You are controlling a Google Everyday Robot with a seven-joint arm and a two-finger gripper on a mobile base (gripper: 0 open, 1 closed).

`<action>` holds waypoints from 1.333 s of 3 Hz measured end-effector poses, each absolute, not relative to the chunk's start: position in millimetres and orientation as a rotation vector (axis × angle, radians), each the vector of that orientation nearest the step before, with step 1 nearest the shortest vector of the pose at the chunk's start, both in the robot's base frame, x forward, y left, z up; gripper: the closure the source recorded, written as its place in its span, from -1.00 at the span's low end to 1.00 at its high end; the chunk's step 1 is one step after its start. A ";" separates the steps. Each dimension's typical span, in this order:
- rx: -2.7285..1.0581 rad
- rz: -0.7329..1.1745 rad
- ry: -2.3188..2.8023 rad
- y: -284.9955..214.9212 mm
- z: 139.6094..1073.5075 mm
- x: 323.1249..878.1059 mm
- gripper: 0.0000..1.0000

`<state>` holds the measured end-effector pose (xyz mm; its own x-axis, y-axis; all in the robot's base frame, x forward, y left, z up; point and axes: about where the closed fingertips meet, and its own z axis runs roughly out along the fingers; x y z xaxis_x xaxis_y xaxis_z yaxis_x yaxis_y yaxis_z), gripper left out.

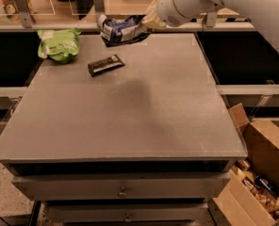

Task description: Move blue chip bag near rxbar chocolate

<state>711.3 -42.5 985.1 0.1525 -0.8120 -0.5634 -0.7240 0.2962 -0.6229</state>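
Observation:
The blue chip bag (120, 29), crumpled dark blue foil with white patches, hangs in the air above the far part of the table. My gripper (146, 22) is shut on its right end, at the tip of the white arm that reaches in from the upper right. The rxbar chocolate (105, 64), a flat dark bar with pale lettering, lies on the table below and a little left of the bag, apart from it.
A bright green chip bag (59, 44) lies at the table's far left corner. The grey table (130, 121) has dark bins on both sides. Open cardboard boxes (262, 173) stand on the floor at the right. A shelf with items runs behind.

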 end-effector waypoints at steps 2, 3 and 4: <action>-1.458 -0.007 1.546 -1.5 969.3 732.2 0.22; -1.451 0.044 1.547 10.5 957.7 742.0 -0.26; -1.455 0.075 1.550 16.7 948.3 745.0 -0.73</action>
